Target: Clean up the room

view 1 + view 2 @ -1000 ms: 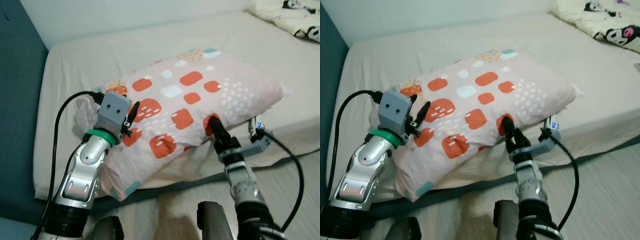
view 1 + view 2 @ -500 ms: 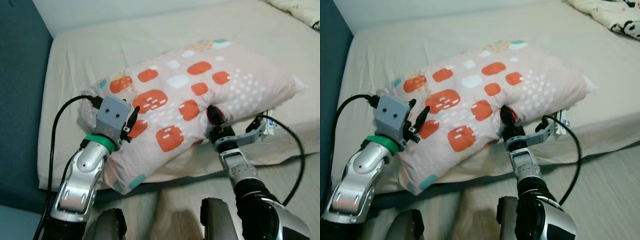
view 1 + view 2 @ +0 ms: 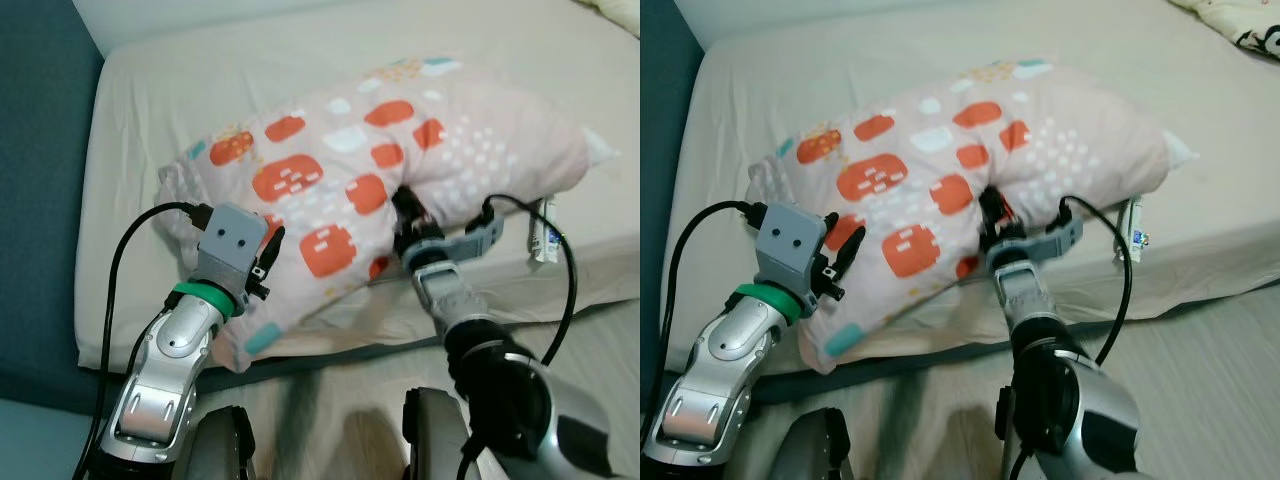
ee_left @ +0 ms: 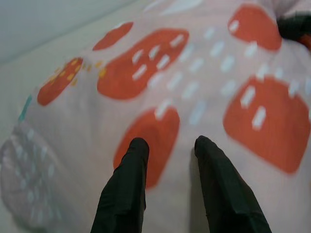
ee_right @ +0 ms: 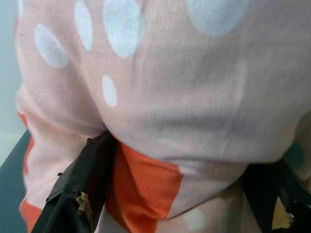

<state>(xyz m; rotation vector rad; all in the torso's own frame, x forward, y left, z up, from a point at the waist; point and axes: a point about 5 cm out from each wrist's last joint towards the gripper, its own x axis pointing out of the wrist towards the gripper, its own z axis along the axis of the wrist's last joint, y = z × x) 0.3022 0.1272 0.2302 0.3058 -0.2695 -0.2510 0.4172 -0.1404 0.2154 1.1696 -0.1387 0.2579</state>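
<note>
Left eye view: a cream bed (image 3: 180,90) carries the pink pillow (image 3: 400,140) along its near edge. Left gripper (image 4: 167,145), fingers spread, hovers just over the pillow's near-left end. Right wrist view reveals the right gripper (image 5: 180,199) pinching a pillow fold.

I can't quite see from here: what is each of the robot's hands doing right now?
Left gripper: open, fingertips just clear of the pillow.
Right gripper: shut on a fold of the pillow's near edge.
</note>
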